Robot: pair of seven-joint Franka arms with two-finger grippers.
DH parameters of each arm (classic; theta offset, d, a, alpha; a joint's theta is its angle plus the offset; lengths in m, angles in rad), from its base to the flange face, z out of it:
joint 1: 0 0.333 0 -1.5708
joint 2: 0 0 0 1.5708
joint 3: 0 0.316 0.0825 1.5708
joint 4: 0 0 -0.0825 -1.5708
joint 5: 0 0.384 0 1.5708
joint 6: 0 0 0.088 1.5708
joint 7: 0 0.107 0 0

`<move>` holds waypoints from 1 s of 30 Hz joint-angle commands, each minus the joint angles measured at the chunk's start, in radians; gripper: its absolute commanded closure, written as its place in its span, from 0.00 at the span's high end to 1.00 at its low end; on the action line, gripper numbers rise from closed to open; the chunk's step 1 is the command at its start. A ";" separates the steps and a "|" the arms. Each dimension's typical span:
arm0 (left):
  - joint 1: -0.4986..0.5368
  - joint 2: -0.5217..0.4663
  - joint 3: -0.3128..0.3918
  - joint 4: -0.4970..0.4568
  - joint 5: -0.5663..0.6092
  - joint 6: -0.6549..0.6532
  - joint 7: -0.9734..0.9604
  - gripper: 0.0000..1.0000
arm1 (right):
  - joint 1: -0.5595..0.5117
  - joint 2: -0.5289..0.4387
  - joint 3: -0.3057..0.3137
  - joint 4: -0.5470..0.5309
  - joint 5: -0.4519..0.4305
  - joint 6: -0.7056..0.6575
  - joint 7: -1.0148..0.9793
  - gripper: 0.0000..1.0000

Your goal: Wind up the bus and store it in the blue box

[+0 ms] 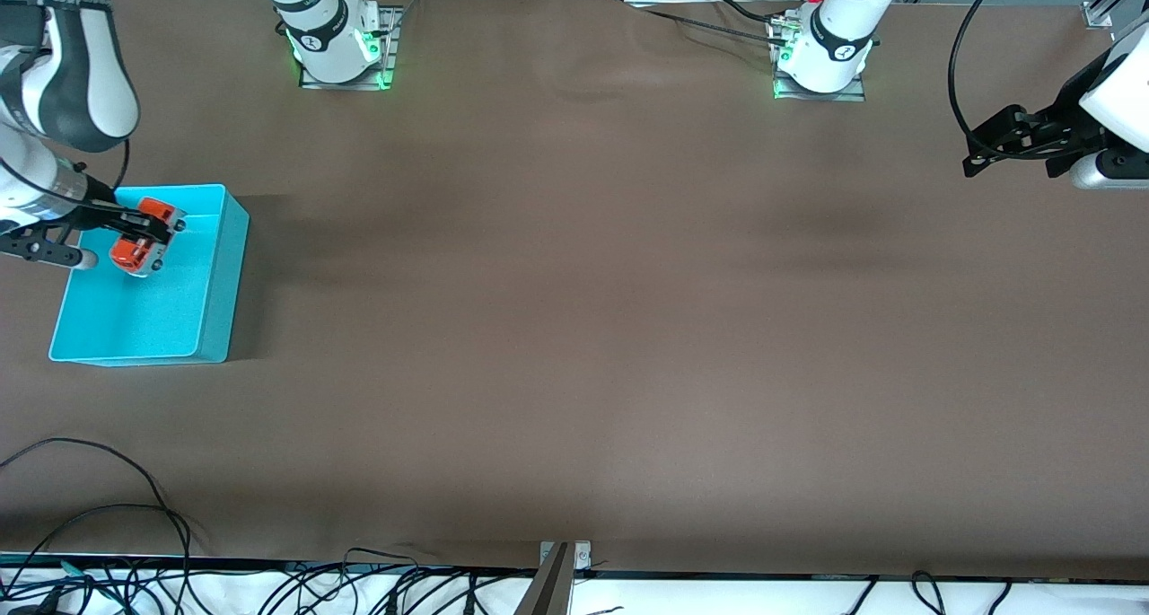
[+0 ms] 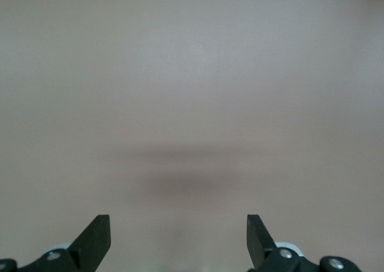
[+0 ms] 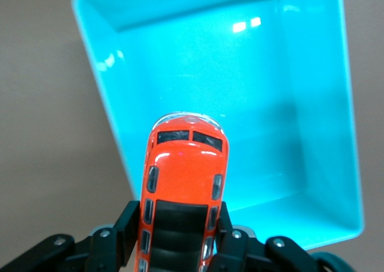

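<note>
From the front, our right pincer [image 1: 144,236] gripped the orange toy bus [image 1: 136,242] over the turquoise box [image 1: 215,274] at the right arm's end of the surface [image 1: 574,328]. The left wrist view showed our waiting left pincer [image 2: 179,236] spread wide and empty over bare surface. In the right wrist view the bus [image 3: 183,182] sat clamped by its sides above the box [image 3: 324,104]; we judged it best lowered near the floor before releasing.
</note>
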 commanded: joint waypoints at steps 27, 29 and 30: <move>0.011 -0.040 -0.008 -0.048 -0.016 0.023 -0.002 1.00 | -0.151 0.277 -0.030 0.059 -0.109 0.202 -0.280 0.00; 0.011 -0.040 -0.008 -0.048 -0.016 0.025 -0.002 1.00 | -0.153 0.300 -0.030 0.059 -0.107 0.225 -0.278 0.00; 0.011 -0.040 -0.008 -0.048 -0.016 0.025 -0.002 1.00 | -0.153 0.311 -0.030 0.058 -0.109 0.235 -0.278 0.00</move>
